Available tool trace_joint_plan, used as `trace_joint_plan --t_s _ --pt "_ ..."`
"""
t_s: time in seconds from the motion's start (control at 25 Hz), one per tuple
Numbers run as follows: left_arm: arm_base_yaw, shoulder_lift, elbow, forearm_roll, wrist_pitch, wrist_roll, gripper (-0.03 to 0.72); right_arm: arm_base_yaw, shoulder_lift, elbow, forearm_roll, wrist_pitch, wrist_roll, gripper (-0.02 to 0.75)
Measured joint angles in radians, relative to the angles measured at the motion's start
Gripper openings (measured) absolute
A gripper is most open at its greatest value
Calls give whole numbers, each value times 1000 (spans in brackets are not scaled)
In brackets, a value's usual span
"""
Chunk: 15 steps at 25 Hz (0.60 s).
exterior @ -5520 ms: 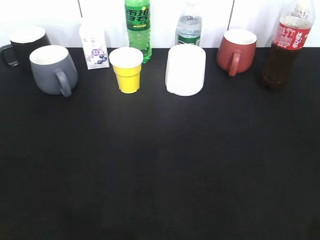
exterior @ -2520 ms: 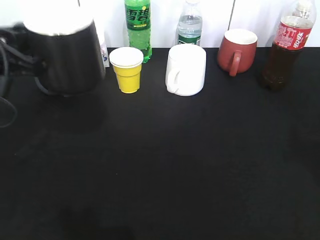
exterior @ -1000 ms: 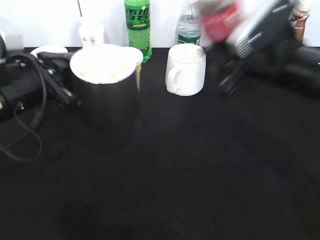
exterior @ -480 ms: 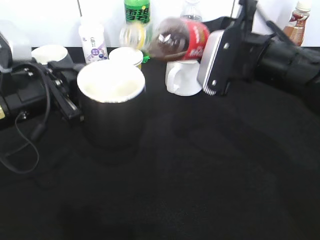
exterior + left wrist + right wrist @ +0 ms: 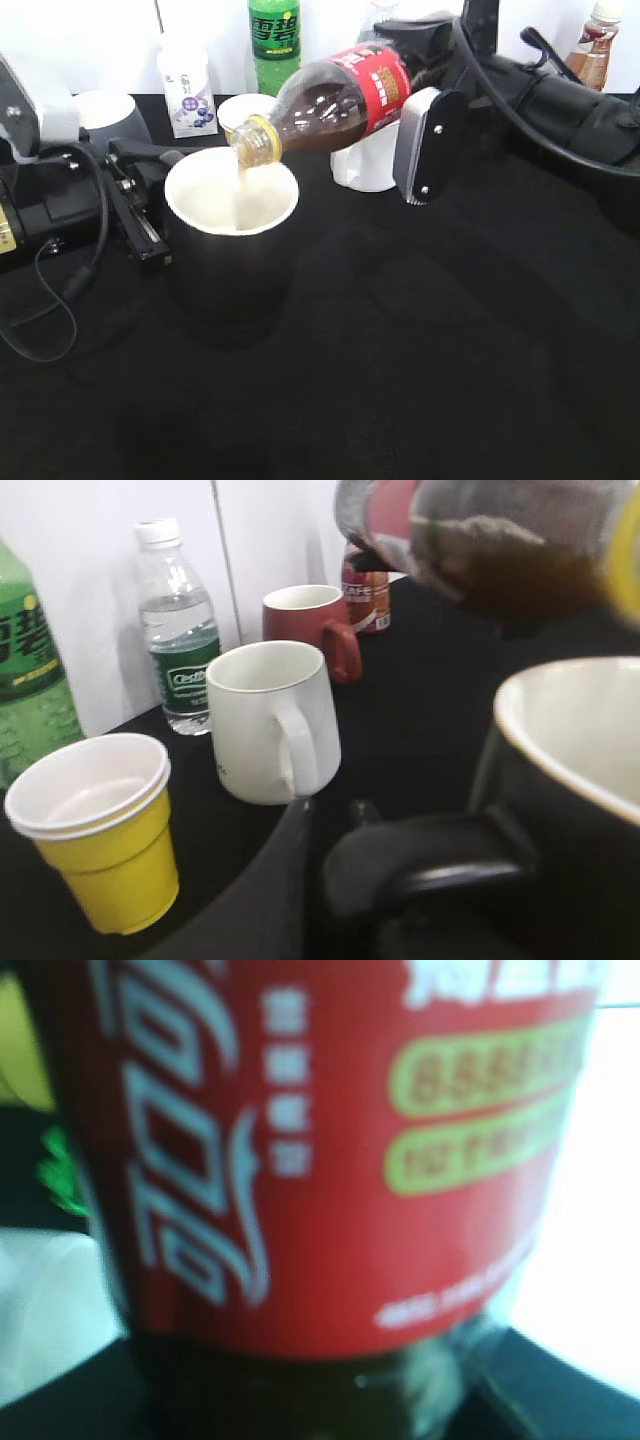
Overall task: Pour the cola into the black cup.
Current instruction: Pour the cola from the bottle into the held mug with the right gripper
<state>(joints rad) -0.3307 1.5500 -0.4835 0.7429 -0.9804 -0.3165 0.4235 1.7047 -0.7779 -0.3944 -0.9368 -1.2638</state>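
While the exterior view looks down at a slant, the right gripper (image 5: 400, 110) at upper centre is clamped around the cola (image 5: 330, 97), one pale finger (image 5: 422, 145) lying along the bottle's lower body. The bottle is tipped mouth-down to the left, its yellow neck just over the rim of the black cup (image 5: 232, 250), with a thin stream falling into the white inside. The left gripper (image 5: 150, 215) at centre left grips the cup from its left side, black fingers closed on the handle. Behind, on the black counter (image 5: 400, 380) before a white wall, stand a green soda bottle (image 5: 274, 40), a small carton (image 5: 187, 88), a yellow cup (image 5: 245, 108) and a white mug (image 5: 362, 165).

From the left wrist view, the black cup (image 5: 560, 800) fills the lower right, its handle (image 5: 430, 865) close in the lower middle; the gripper's own fingers cannot be made out here. The cola (image 5: 500, 545) hangs across the upper right, above the rim. A yellow cup (image 5: 95, 835), white mug (image 5: 270, 725), water bottle (image 5: 180, 630) and dark red mug (image 5: 310, 625) line the counter.

From the right wrist view, the cola (image 5: 320, 1150) label fills the frame, blurred; the fingers are hidden.
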Motion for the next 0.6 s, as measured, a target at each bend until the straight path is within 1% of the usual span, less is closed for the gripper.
trace_joint_plan --t_s 0.08,0.24,0.6 --pt "0 0 0 0 -2 0 60 0 0 -3 29 -25 -41 375" --pt "0 0 0 0 -2 0 60 0 0 -6 36 -60 -74 374" --pt "0 0 0 2 -23 0 60 0 0 -6 40 -62 -108 371"
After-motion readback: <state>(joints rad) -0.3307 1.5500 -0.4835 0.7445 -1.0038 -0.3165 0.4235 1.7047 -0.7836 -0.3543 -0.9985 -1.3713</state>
